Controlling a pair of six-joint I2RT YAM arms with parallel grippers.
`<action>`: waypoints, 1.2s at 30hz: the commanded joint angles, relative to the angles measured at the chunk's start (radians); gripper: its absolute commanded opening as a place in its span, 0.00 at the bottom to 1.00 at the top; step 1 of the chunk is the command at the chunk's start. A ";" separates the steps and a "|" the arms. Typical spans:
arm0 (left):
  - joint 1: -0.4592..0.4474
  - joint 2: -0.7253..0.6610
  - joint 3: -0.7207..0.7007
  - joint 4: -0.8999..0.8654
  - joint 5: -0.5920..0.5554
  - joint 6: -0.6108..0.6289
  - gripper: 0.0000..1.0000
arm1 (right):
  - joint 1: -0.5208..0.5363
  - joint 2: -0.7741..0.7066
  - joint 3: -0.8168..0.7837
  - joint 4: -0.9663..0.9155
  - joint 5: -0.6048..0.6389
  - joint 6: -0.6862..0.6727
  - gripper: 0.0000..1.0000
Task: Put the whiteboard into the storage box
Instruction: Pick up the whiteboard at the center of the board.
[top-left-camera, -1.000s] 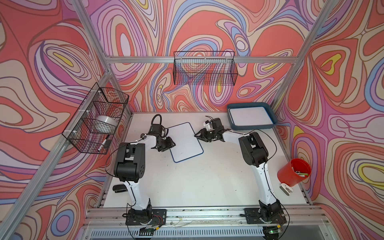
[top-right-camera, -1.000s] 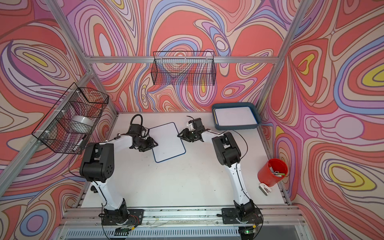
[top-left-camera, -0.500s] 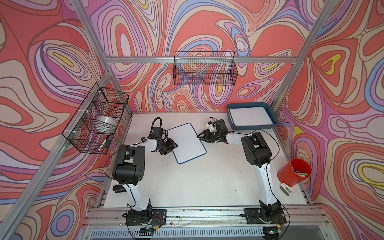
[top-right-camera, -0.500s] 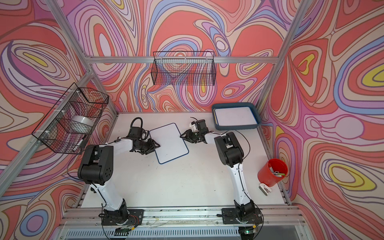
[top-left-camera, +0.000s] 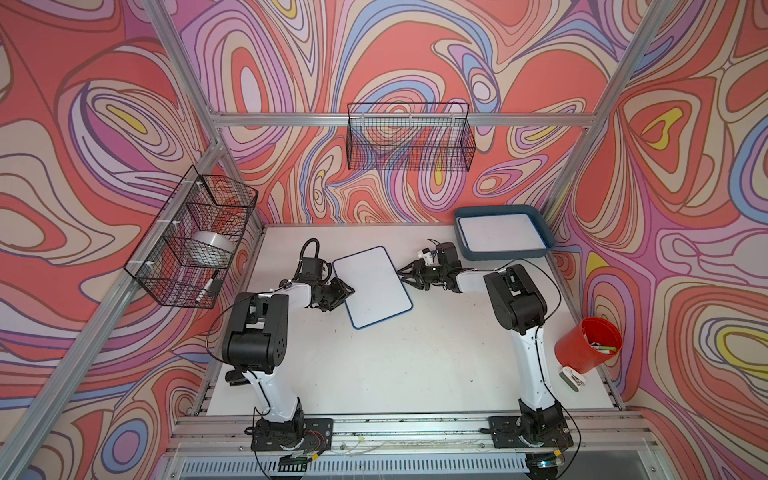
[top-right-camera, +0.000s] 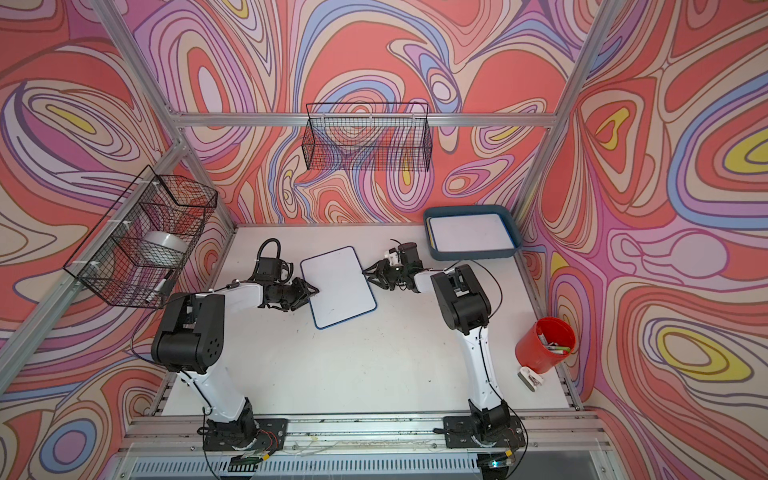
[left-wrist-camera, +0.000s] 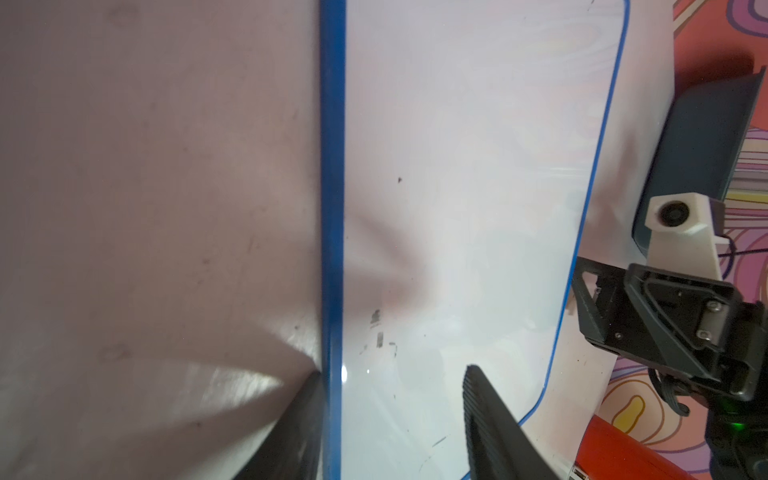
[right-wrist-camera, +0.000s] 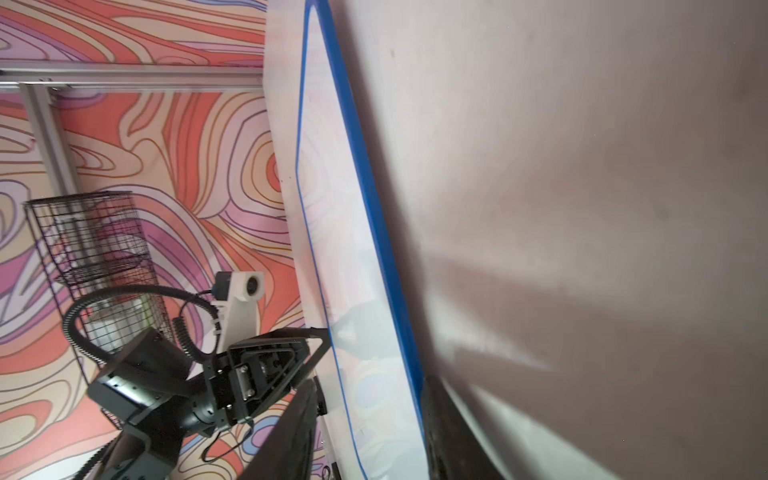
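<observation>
White table (top-left-camera: 395, 374) in a swirl-patterned enclosure, viewed from above. On the back wall at 12 o'clock, rear basket (top-left-camera: 409, 141); on the left wall at 9 o'clock, side basket (top-left-camera: 195, 241), both black wire.

In the table's 2 o'clock corner, teal box (top-left-camera: 507, 254), already holding a second board (top-left-camera: 498, 232). Toward 11 o'clock from the table's middle and well apart from the box, the board (top-left-camera: 374, 286), blue-rimmed, white face up, long axis running 11 to 5 o'clock. No telling whether lying flat or slightly raised.

At the table's 3 o'clock edge, red cup (top-left-camera: 582, 353) with pens.

At the board's 9 o'clock edge, left gripper (top-left-camera: 351, 293), jaws partly apart and straddling the rim: one finger (left-wrist-camera: 295, 424) against the blue edge on the table side, other finger (left-wrist-camera: 490, 415) over the white face. At the board's 2 o'clock edge, right gripper (top-left-camera: 402, 277), likewise partly apart, one finger (right-wrist-camera: 449, 424) hard by the rim, other finger (right-wrist-camera: 291, 436) over the face.
</observation>
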 joint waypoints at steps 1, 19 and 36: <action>-0.062 0.026 -0.030 0.074 0.182 -0.036 0.50 | 0.121 -0.055 -0.008 0.123 -0.312 0.114 0.43; -0.077 0.033 -0.079 0.272 0.254 -0.171 0.49 | 0.121 -0.038 -0.047 0.135 -0.284 0.117 0.44; -0.110 0.058 -0.117 0.400 0.262 -0.252 0.48 | 0.118 0.037 -0.082 0.465 -0.210 0.367 0.43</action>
